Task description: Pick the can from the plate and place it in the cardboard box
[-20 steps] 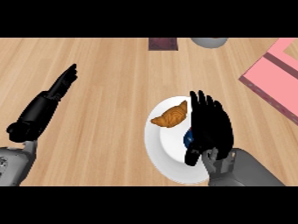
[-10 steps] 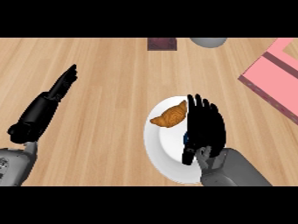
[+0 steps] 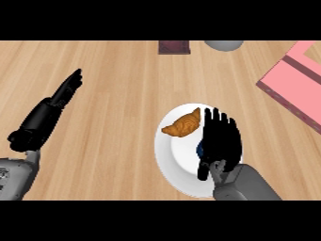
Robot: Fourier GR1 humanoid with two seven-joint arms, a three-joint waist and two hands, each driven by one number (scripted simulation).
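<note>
A white plate [image 3: 179, 162] lies on the wooden counter, right of centre. My right hand [image 3: 222, 140] is spread over the plate's right half, fingers fairly straight and pointing away from me. It covers the can [image 3: 199, 149], of which only a thin blue sliver shows at the hand's left edge. I cannot see any finger curled round the can. A croissant [image 3: 183, 125] sits on the plate's upper left part, just left of my fingertips. The box [image 3: 303, 92] is pink and lies open at the right edge. My left hand [image 3: 48, 115] rests open at the left.
A dark brown block [image 3: 174, 46] and a grey rounded object [image 3: 224, 44] stand at the counter's far edge. Bare wood stretches between the plate and the pink box, and between my two hands.
My right hand has slid slightly left and toward me over the plate, hiding more of the blue can. The left hand, croissant and box have not moved.
</note>
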